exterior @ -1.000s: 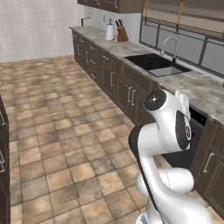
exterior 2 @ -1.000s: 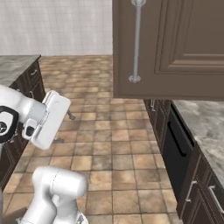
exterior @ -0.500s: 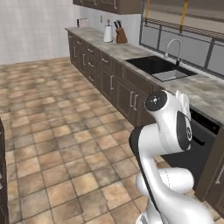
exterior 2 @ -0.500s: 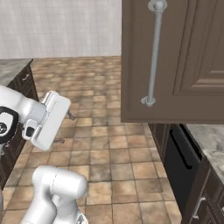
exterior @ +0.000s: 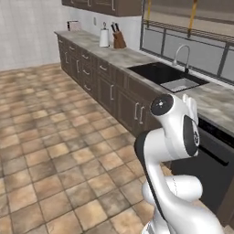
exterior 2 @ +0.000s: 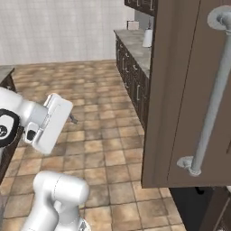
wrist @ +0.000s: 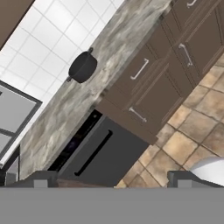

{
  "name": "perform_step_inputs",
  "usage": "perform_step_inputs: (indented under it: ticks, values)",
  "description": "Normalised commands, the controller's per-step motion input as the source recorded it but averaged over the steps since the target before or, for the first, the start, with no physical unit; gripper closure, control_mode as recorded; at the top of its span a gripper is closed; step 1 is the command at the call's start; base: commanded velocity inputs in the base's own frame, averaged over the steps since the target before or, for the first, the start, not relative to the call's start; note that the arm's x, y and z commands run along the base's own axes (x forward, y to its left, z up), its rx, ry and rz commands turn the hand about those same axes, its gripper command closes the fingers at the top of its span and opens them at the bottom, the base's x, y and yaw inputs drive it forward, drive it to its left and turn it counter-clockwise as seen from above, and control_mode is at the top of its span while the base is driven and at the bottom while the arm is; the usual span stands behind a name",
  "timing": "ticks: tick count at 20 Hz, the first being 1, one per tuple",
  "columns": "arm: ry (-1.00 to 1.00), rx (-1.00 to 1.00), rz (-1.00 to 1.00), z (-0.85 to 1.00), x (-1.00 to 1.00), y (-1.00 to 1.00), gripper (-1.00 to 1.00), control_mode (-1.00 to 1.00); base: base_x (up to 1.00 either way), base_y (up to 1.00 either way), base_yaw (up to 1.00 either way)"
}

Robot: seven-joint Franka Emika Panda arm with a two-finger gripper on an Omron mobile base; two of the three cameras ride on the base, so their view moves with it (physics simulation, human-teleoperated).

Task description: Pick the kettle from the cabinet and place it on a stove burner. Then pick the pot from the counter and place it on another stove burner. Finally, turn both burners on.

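In the left base view, taking the black sink (exterior: pixel 165 75) as landmark, a small pale thing with a dark edge stands at the far left end of the long marbled worktop (exterior: pixel 128 57), then a white paper-towel roll (exterior: pixel 104 38) and a knife block (exterior: pixel 119 39) just beside it, all well to the left of the sink; a curved chrome faucet (exterior: pixel 181 54) rises behind the sink under the window, and dark brown drawer-fronted base cabinets (exterior: pixel 98 77) run beneath the worktop. Right of the sink, the white arm (exterior: pixel 171 137) stands in front of a black dishwasher front (exterior: pixel 208 157). The right base view shows what that one does not: the hand reaching out over the tiled floor (exterior 2: pixel 94 135), a small dark finger (exterior 2: pixel 72 118) poking from its far end, and to the right a large dark brown cabinet door (exterior 2: pixel 180 99) with a long steel bar handle (exterior 2: pixel 212 90) close to the camera, the towel roll seen far behind it. The hand view alone shows the pot (wrist: pixel 82 67), a black round pot lying on the worktop against the white tiles, well apart from the sink edge at the left and above a drawer cabinet next to the dishwasher. The gripper (wrist: pixel 112 178) shows two tips at the bottom, set wide apart with nothing between the jaws.
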Motion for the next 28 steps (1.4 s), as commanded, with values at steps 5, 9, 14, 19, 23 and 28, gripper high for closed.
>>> perform_step_inputs:
  ticks: [5,9,14,19,23,28]
  values:
    - [0.00,0.00,0.00,0.00,0.00,0.00,-1.00,1.00,0.28,0.26,-0.38]
    - [0.00,0.00,0.00,0.00,0.00,0.00,-1.00,1.00,0.16,0.24,-0.45]
    - [0.00,0.00,0.00,0.00,0.00,0.00,-1.00,1.00,0.16,0.32,-0.49]
    - [0.00,0.00,0.00,0.00,0.00,0.00,-1.00,1.00,0.26,0.44,-0.51]
    - [0.00,0.00,0.00,0.00,0.00,0.00,-1.00,1.00,0.29,0.45,-0.53]
    - [0.00,0.00,0.00,0.00,0.00,0.00,-1.00,1.00,0.39,0.38,-0.54]
